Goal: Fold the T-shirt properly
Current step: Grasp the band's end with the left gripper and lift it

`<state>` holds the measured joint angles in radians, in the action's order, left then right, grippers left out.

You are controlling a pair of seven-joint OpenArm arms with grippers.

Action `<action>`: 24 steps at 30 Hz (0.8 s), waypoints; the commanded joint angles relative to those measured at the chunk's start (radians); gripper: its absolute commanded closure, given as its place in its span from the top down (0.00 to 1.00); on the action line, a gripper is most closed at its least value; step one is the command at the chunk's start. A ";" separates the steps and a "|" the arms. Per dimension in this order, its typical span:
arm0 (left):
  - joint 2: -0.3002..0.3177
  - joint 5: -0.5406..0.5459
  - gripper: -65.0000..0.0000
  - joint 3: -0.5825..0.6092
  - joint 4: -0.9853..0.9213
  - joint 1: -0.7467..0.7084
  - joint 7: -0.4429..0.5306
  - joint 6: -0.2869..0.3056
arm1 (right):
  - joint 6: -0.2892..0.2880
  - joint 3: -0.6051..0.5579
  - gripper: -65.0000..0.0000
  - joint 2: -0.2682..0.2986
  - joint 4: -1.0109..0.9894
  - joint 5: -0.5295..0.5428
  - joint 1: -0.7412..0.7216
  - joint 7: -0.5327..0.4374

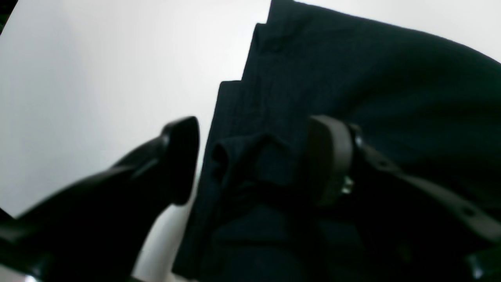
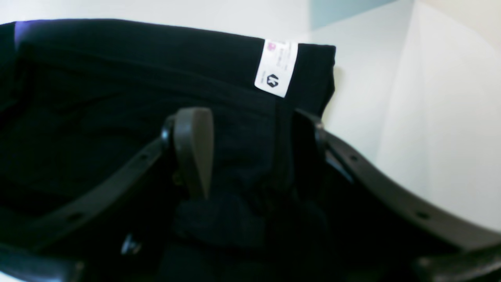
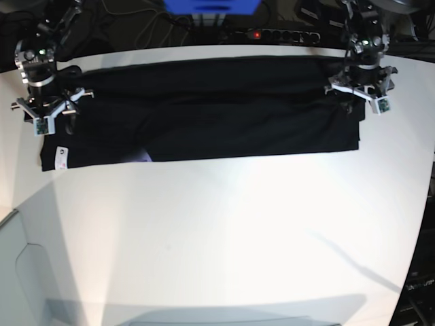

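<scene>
The black T-shirt lies folded into a long strip across the far part of the white table. A white label shows at its left end and a small purple patch on its near edge. My left gripper is at the strip's right end. In the left wrist view it is open, straddling the shirt's edge with a cloth bunch between the fingers. My right gripper is at the left end. In the right wrist view it is open over the cloth, near the label.
A power strip and cables lie behind the table's far edge, beside a blue object. A pale tray-like shape sits at the near left corner. The table's curved right edge drops to a dark floor.
</scene>
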<state>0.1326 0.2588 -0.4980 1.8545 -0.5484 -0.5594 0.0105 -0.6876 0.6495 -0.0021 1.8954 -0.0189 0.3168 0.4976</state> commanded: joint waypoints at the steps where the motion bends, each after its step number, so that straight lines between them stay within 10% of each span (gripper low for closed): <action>1: 0.006 -0.002 0.65 -0.004 -0.003 0.001 0.022 -0.005 | -0.011 0.003 0.51 0.009 0.016 0.017 0.000 -0.021; 19: 0.051 0.182 0.65 -0.003 -0.206 0.020 0.029 -0.005 | -0.011 -0.026 0.51 0.011 0.014 0.014 0.000 -0.021; 24: 0.046 0.182 0.37 -0.004 -0.207 0.020 0.029 -0.005 | -0.011 -0.026 0.50 0.009 0.014 0.014 0.000 -0.021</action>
<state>0.1761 0.4583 -0.4995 1.6489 -0.5175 -0.4934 0.0216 -0.6876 0.6205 -0.0006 1.8954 -0.0193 0.3191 0.4973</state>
